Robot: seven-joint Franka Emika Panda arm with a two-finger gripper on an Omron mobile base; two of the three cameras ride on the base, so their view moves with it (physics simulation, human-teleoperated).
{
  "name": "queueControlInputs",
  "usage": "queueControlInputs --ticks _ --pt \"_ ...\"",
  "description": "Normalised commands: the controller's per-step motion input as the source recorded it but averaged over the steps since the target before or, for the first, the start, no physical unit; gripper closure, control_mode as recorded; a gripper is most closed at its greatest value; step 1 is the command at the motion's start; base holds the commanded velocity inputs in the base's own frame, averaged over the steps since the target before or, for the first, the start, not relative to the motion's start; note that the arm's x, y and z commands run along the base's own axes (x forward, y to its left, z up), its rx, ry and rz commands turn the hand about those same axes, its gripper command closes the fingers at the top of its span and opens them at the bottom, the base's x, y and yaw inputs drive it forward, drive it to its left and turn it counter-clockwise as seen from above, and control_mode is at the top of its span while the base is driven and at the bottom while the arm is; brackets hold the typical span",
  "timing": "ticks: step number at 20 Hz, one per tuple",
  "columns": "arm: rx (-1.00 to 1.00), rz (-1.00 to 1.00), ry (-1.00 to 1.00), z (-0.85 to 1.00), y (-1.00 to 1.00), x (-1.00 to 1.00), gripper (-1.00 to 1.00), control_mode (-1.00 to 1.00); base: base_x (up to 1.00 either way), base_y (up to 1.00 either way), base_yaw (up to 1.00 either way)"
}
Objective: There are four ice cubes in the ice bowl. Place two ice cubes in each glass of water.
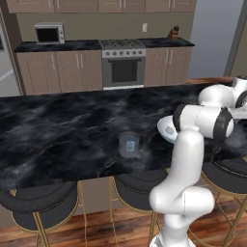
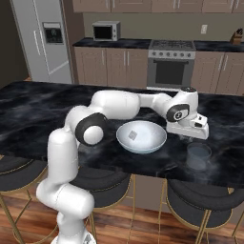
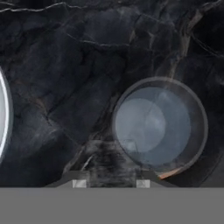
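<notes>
The black marble counter (image 1: pixel 58 135) spreads beneath the claw and runs well beyond it on every side. The white arm (image 2: pixel 114 105) reaches out low over this counter and bends down at the wrist, so the claw hangs above the stone without touching it. Dark round stools (image 2: pixel 200 200) stand under the counter's near edge, below the claw and nearer the base.

The bowl (image 2: pixel 147 138) rests on the counter just to the claw's left. In the hand view its white rim shows as a thin arc at the left edge. The nearer glass (image 2: pixel 198 156) stands upright on the counter just to the claw's right and a little toward the base. In the hand view its round mouth lies up and to the right of the finger tips, not directly under them. The other glass (image 1: pixel 129 144) stands well apart from the claw, on the far side of the bowl.

The claw (image 3: pixel 111 183) is clenched on an ice cube (image 3: pixel 109 159), which shows as a hazy, squarish, see-through patch between the two tips. The tips stand a little apart. A second ice cube (image 2: pixel 132 135) lies inside the bowl, to the claw's left. The other glass holds an ice cube; whether the nearer glass holds any ice is too blurred to tell.
</notes>
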Motion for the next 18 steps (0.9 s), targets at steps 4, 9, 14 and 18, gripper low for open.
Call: queueControlInputs --ticks 4,9,14,18 --pt "0.0 0.0 0.0 -0.14 -0.24 0.0 1.0 -1.0 0.0 0.0 0.0" --pt "0.0 0.0 0.0 -0.2 -0.46 0.0 1.0 -1.0 0.0 0.0 0.0" --pt "0.0 0.0 0.0 -0.05 -0.46 0.0 1.0 -1.0 0.0 0.0 0.0" --pt "0.01 0.0 0.0 -0.01 -0.24 0.2 1.0 -1.0 0.0 0.0 0.0"
